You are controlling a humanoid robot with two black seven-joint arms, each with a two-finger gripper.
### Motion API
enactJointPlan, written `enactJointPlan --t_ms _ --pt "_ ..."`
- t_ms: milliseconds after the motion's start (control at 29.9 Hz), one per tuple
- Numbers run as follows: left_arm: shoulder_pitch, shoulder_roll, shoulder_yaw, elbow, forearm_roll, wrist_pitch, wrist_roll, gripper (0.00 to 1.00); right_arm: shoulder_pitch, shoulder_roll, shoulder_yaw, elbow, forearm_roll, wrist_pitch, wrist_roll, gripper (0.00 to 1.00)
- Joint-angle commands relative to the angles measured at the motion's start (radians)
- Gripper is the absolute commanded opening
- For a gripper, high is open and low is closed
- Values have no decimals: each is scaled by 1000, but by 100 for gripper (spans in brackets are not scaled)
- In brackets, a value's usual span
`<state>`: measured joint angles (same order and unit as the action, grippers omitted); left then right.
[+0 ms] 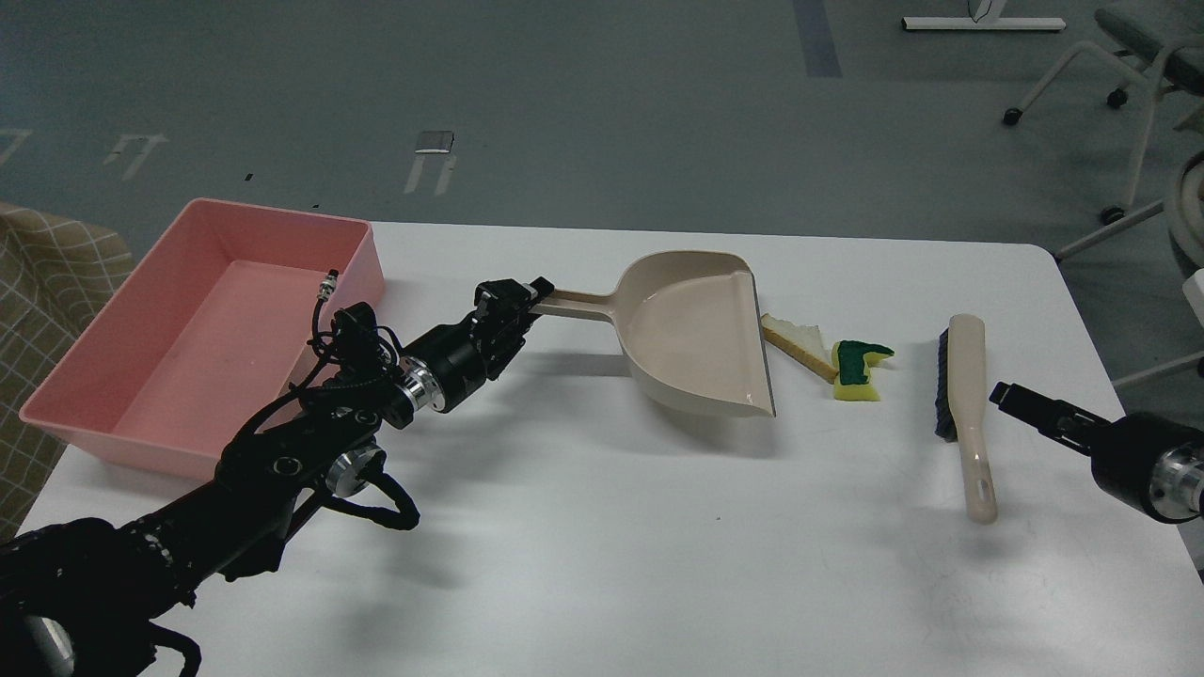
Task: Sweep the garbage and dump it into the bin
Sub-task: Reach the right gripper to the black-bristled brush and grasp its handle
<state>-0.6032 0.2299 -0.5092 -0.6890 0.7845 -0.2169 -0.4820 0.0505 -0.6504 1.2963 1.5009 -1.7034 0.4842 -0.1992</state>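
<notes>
My left gripper (527,299) is shut on the long handle of the beige dustpan (696,331), whose open lip faces right, close to the garbage. The white bread slice with brown crust (796,342) lies just right of the lip. The yellow sponge piece with a green layer (860,370) touches the bread's right end. The beige brush with black bristles (967,412) lies further right. My right gripper (1006,396) comes in from the right edge, just right of the brush handle; its fingers cannot be told apart. The pink bin (193,329) stands at the table's left.
The white table (602,527) ends at a rounded corner at the back right. A chequered cloth (47,282) lies left of the bin. Chair legs on castors (1110,94) stand on the floor beyond the right corner.
</notes>
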Motion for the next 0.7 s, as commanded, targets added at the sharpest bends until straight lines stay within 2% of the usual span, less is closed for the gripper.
enactJointPlan --t_ms 0,234,401,467,534,634,668 --pt "2 -1 0 0 -1 11 -1 0 29 17 -37 1 -41 1 -3 100" --pt "8 3 0 0 -1 13 -3 0 35 95 -68 -2 -61 -4 -74 98" --pt "13 8 0 0 -1 11 -4 0 35 100 -78 -4 -61 -3 -78 94" --pt "13 8 0 0 -1 11 -7 0 35 98 -81 -2 -62 -3 -78 85" --pt "14 8 0 0 -1 11 -7 0 35 92 -83 -4 -62 -3 -78 62" --pt "14 6 0 0 -1 11 -7 0 32 92 -87 -4 -61 -1 -78 46" --pt "16 6 0 0 -1 11 -7 0 32 92 -88 -4 -61 -1 -78 43"
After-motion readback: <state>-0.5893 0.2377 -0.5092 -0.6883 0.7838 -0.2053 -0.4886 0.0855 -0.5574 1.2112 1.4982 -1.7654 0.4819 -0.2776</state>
